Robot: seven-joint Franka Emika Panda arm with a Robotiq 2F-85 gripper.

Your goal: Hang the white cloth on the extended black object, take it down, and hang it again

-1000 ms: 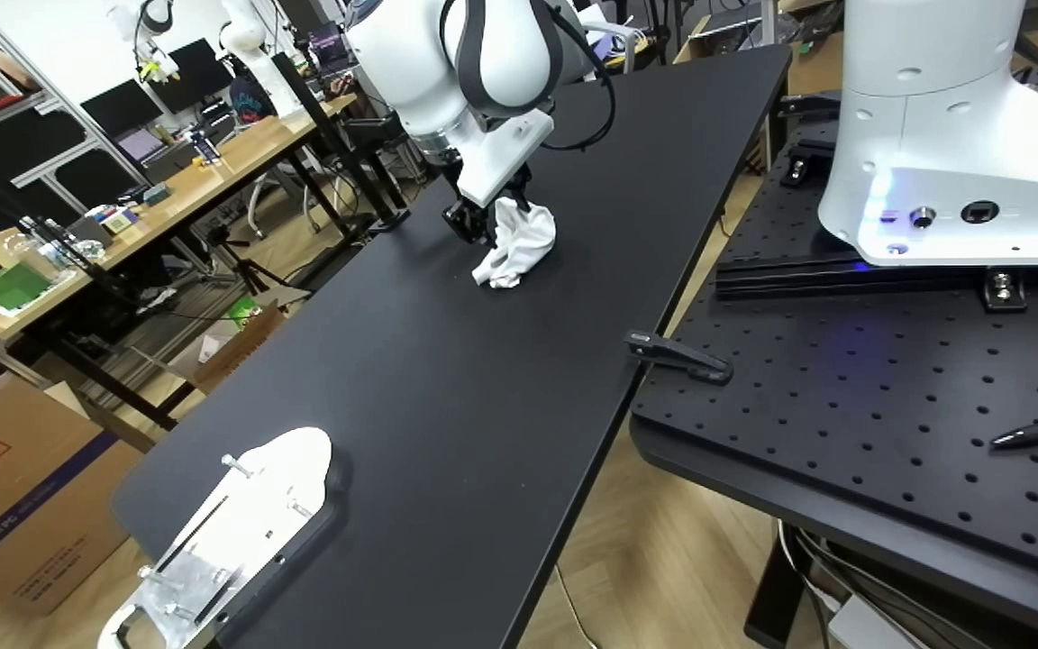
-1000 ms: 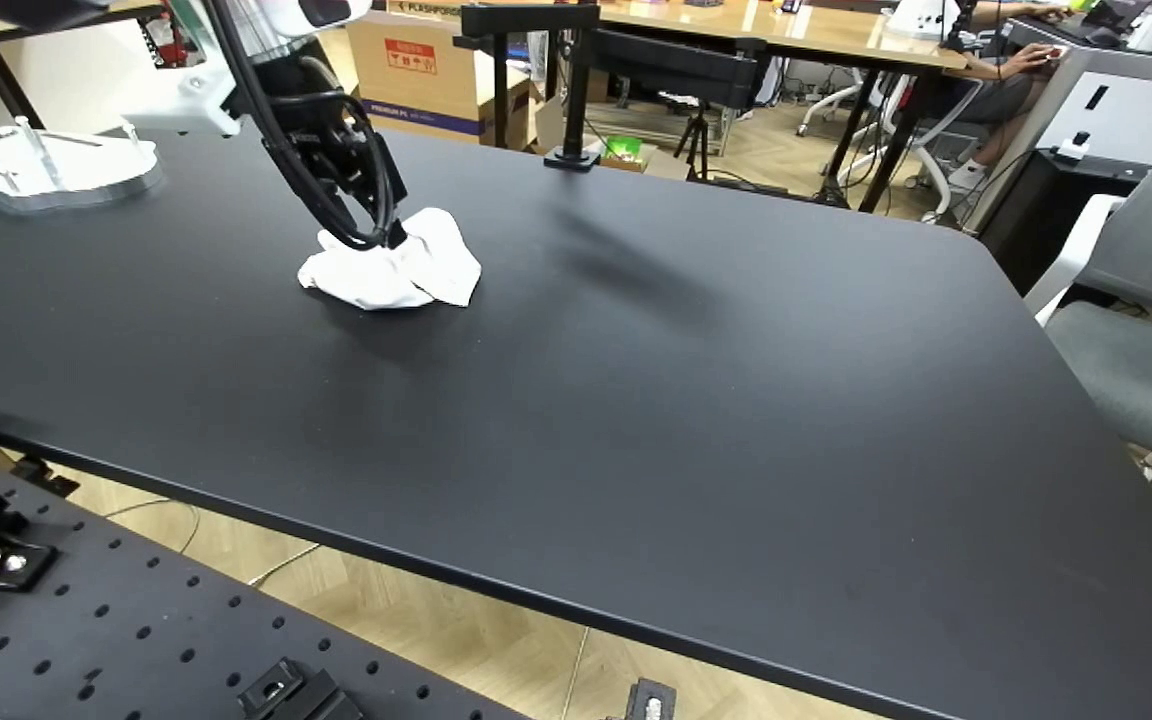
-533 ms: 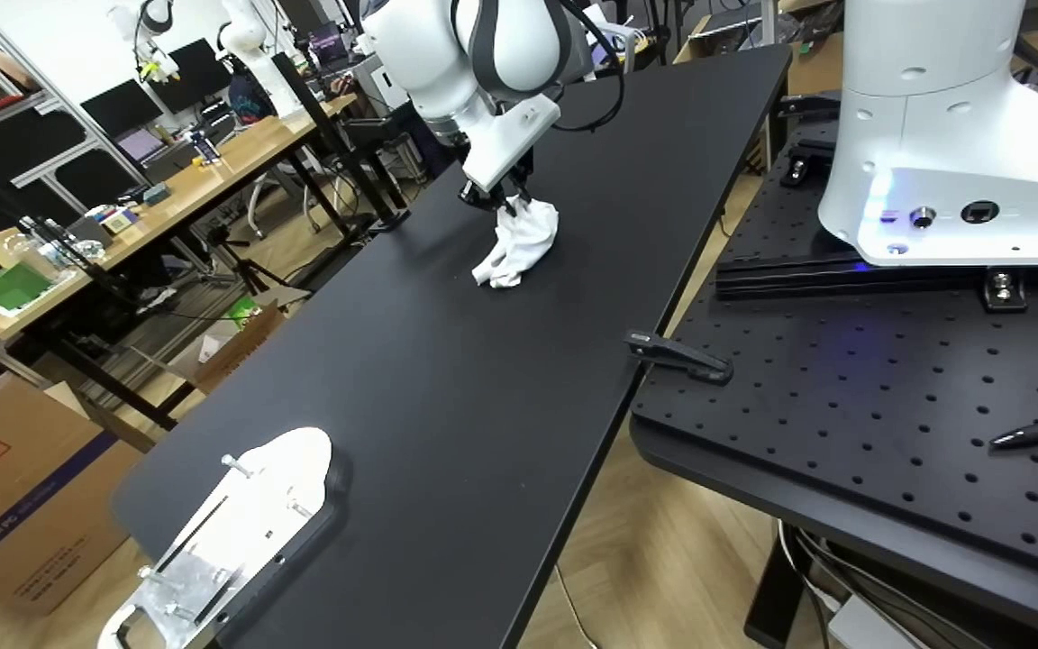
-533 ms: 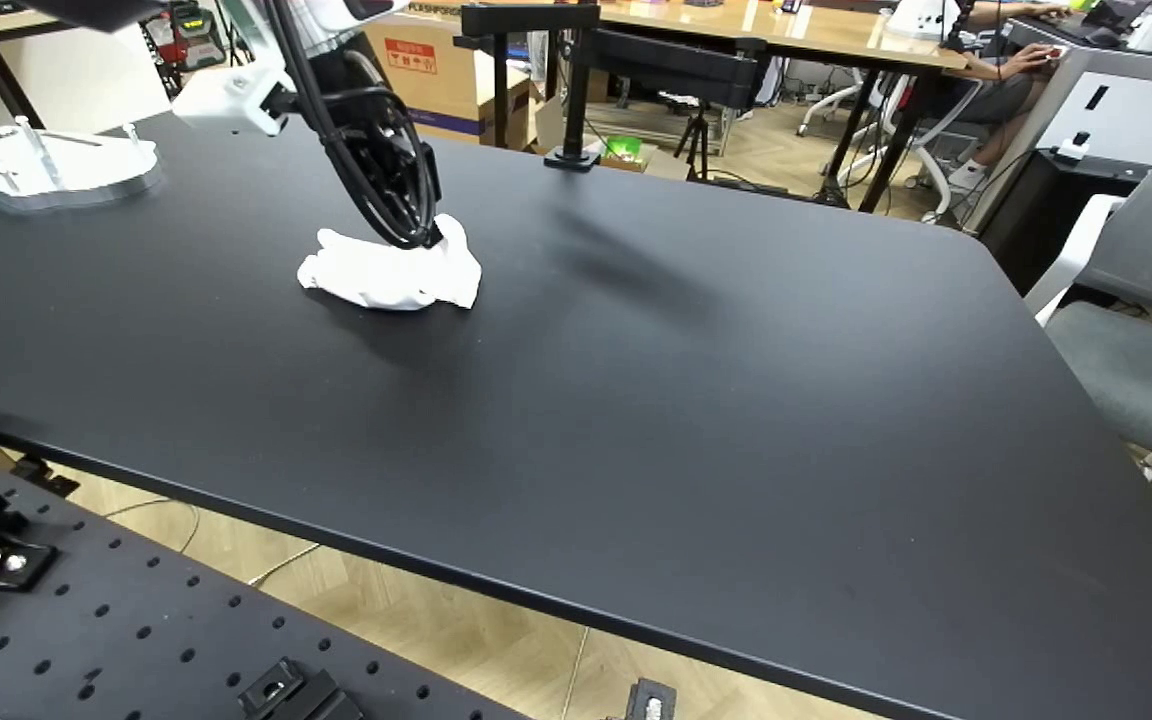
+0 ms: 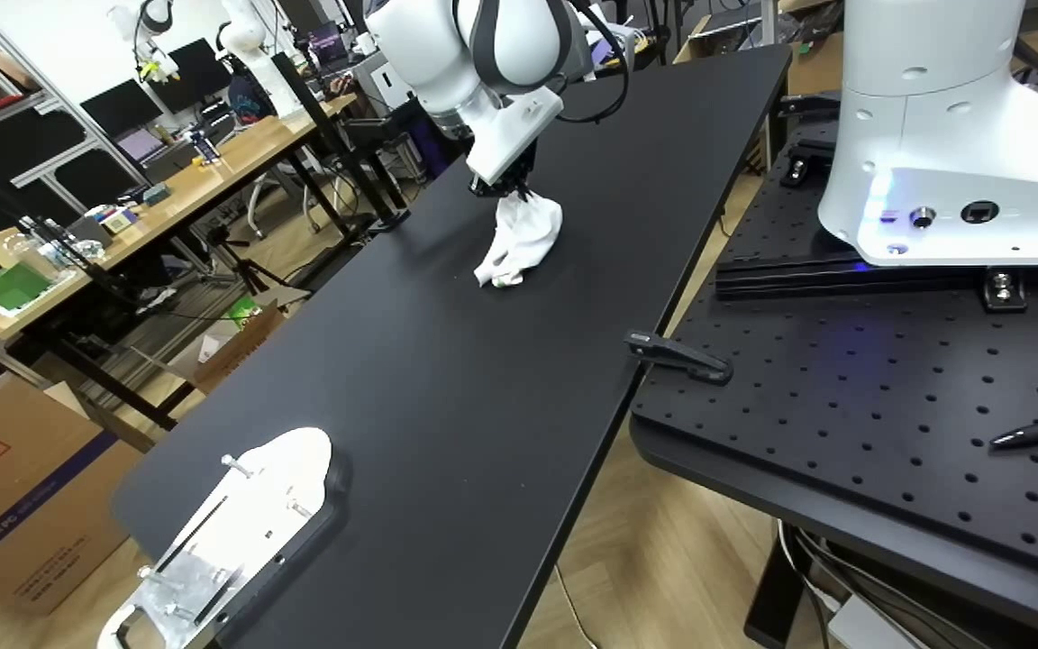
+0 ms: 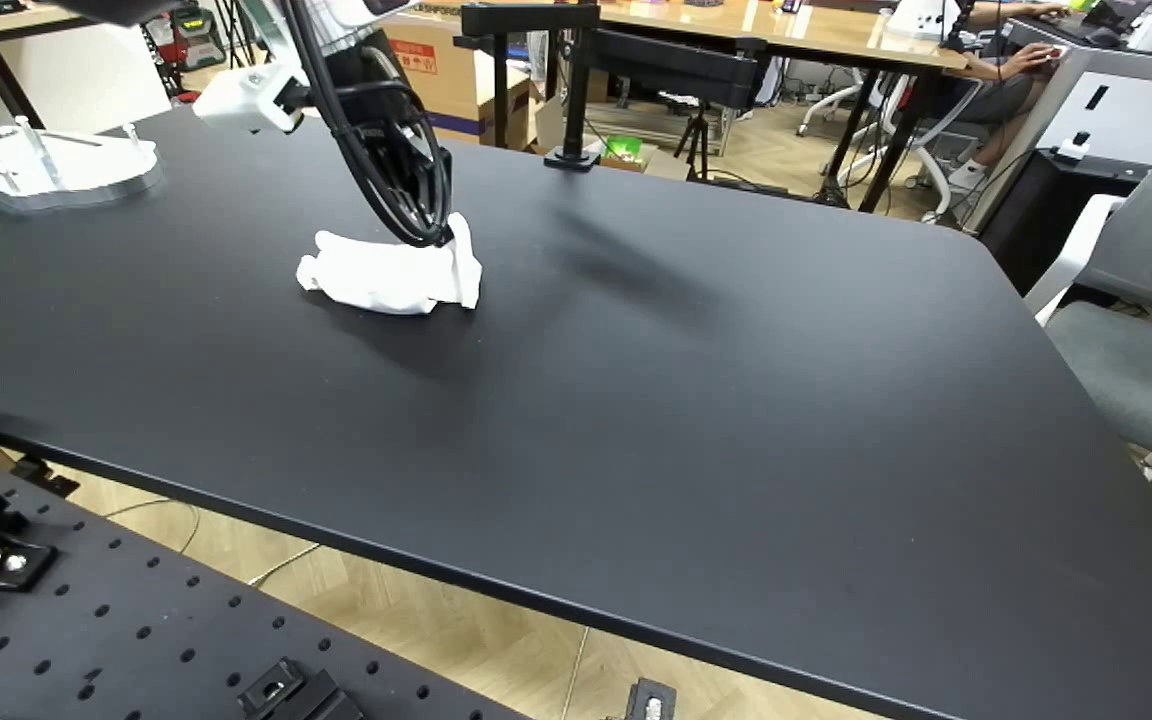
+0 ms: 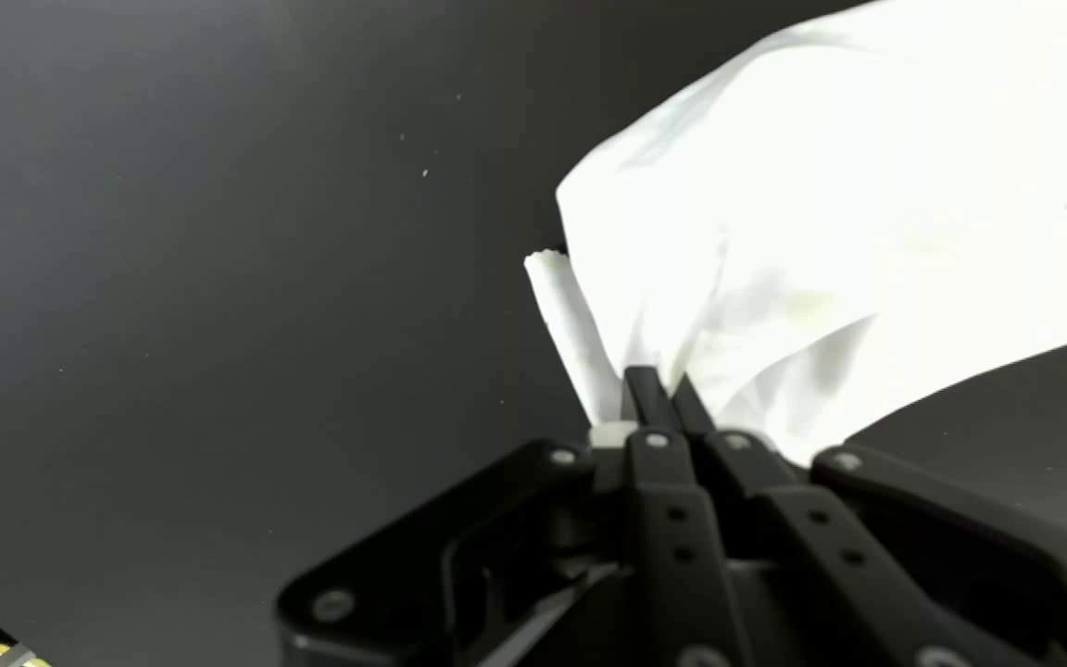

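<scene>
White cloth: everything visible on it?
The white cloth looks like soft, plain fabric, bunched into folds. Most of it lies crumpled on the black table; one end is raised, pinched in the pincer. It is not hung up. In the wrist view, a narrow strip of its edge sticks out beside the main fold, and glare washes out surface detail.

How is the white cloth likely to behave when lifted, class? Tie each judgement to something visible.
The white cloth will probably flop, since it lies crumpled in soft folds. Lifted, it may dangle lopsidedly, as the gripper pinches only a small gather near one end.
</scene>
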